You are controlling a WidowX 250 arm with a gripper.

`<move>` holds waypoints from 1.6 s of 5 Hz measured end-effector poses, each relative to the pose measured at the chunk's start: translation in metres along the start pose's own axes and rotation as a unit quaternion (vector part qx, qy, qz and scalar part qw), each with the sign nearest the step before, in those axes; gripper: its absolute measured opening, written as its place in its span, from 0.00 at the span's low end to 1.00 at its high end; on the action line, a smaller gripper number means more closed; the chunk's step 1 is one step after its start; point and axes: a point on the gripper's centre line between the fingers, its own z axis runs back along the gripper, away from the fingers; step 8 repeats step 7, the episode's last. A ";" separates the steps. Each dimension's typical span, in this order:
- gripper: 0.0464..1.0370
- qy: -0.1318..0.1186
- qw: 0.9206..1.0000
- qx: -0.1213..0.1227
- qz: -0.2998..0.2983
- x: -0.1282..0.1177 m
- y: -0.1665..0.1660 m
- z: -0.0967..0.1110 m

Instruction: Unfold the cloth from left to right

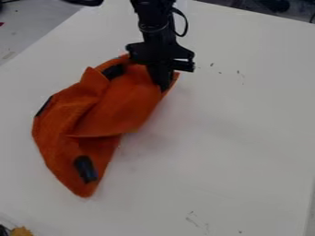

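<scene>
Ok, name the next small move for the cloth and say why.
I'd probably draw the upper-right edge of the cloth slightly toward the picture's right, if gripped: the gripper is down at that edge, and a flap lies folded over the rest.

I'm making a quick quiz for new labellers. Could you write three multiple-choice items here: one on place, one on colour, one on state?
1. Where is the gripper?
A) At the cloth's bottom tip
B) At the cloth's upper right end
C) Left of the cloth

2. What is the main colour of the cloth?
A) Orange
B) Green
C) White

3. How does the cloth lie?
A) Spread fully flat
B) Rolled into a tube
C) Partly folded over itself

Key:
1 B: the gripper meets the cloth there.
2 A: orange surrounds its black patches.
3 C: a flap overlaps the lower part.
</scene>
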 end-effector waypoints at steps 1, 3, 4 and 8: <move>0.02 0.007 1.000 -0.008 -0.017 -0.002 -0.019 -0.009; 0.22 -0.001 1.000 -0.001 -0.013 0.006 -0.047 -0.014; 0.49 -0.009 1.000 -0.008 -0.005 0.011 -0.067 -0.012; 0.97 -0.009 0.999 0.038 -0.003 0.014 -0.090 0.001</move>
